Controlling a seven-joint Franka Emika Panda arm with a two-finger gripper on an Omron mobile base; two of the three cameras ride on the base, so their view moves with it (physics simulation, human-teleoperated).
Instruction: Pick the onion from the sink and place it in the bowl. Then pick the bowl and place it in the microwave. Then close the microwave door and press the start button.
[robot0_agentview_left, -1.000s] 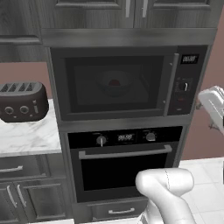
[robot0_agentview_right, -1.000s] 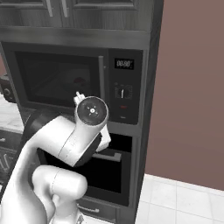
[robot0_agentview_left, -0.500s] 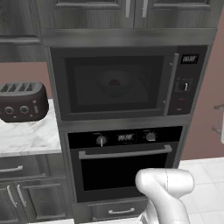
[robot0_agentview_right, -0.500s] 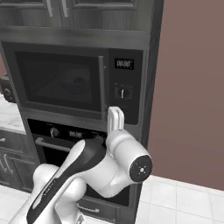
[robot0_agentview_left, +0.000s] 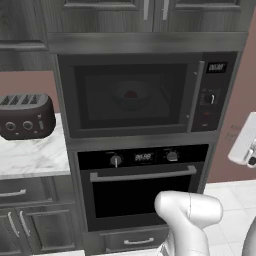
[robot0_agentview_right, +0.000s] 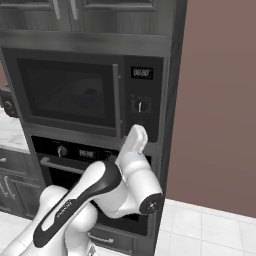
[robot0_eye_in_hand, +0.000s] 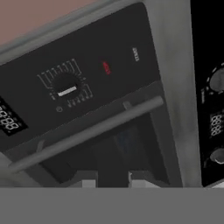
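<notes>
With the microwave door (robot0_agentview_left: 132, 95) shut on the bowl (robot0_agentview_left: 131, 95) and onion (robot0_agentview_left: 130, 94) at frame centre, we judge only the red start button (robot0_eye_in_hand: 106, 67) remains; our fingers (robot0_eye_in_hand: 139, 176) look spread apart, empty, needing a push forward.

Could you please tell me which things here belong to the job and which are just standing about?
Job: microwave, microwave door shut, bowl and onion inside, control panel.

Standing about: oven, toaster, counter, upper cabinets.
</notes>
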